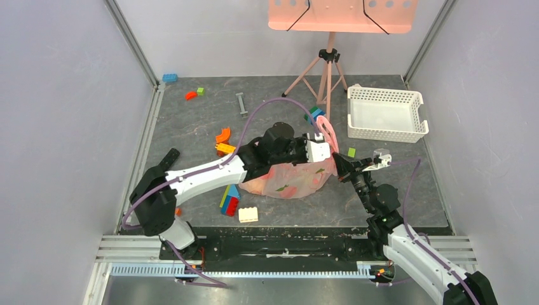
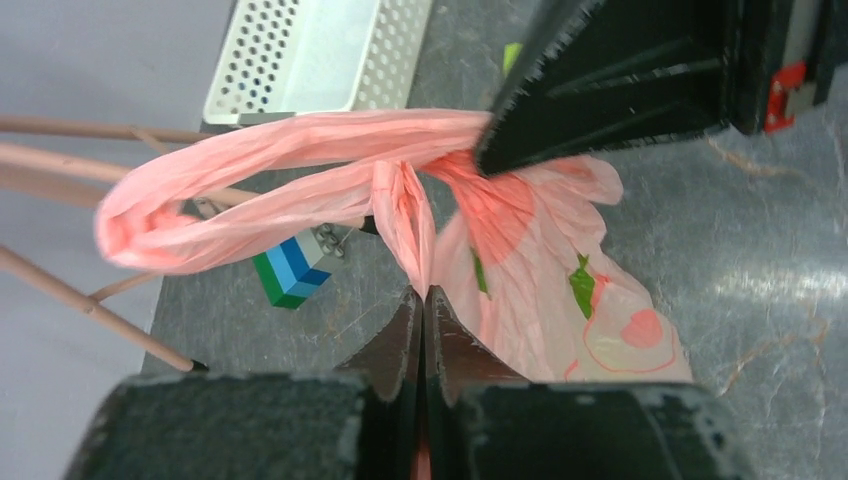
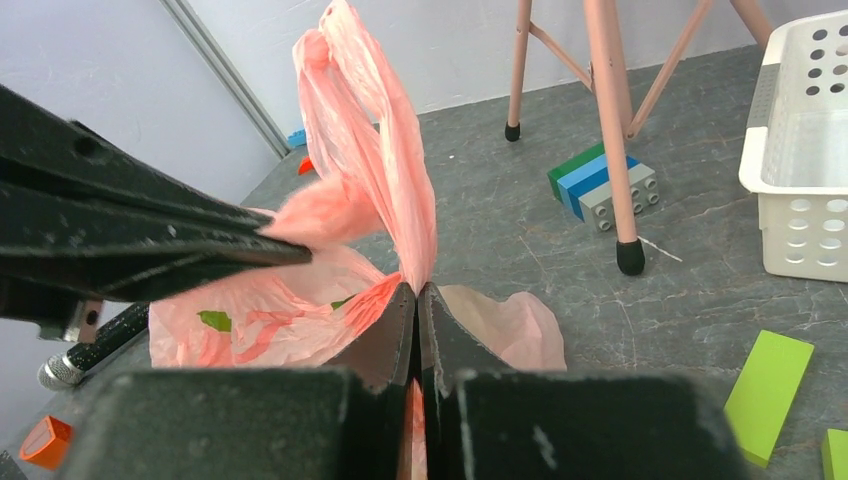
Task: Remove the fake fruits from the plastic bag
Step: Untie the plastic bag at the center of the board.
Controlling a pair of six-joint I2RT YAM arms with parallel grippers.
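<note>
A thin, translucent pink plastic carrier bag (image 1: 292, 181) lies crumpled near the middle of the grey table, a little toward the right edge, with both arms meeting over its far right end. The left gripper (image 2: 422, 297) has its fingers pressed together on a gathered fold of the bag's film just below the handle loop (image 2: 200, 205), which sticks out toward the far edge. The right gripper (image 3: 416, 292) is likewise pinched tight on a strip of the same pink film that rises upright from its tips, and the two grippers sit just beside each other. Small green patches (image 2: 582, 285) show on the bag's body, and they are leaves printed on the film. A white perforated plastic basket (image 1: 388, 135) stands near the far right corner, and a pink tripod (image 1: 327, 70) stands at the far edge. A stack of coloured building blocks (image 1: 230, 200) lies near the near edge, left of the bag.
</note>
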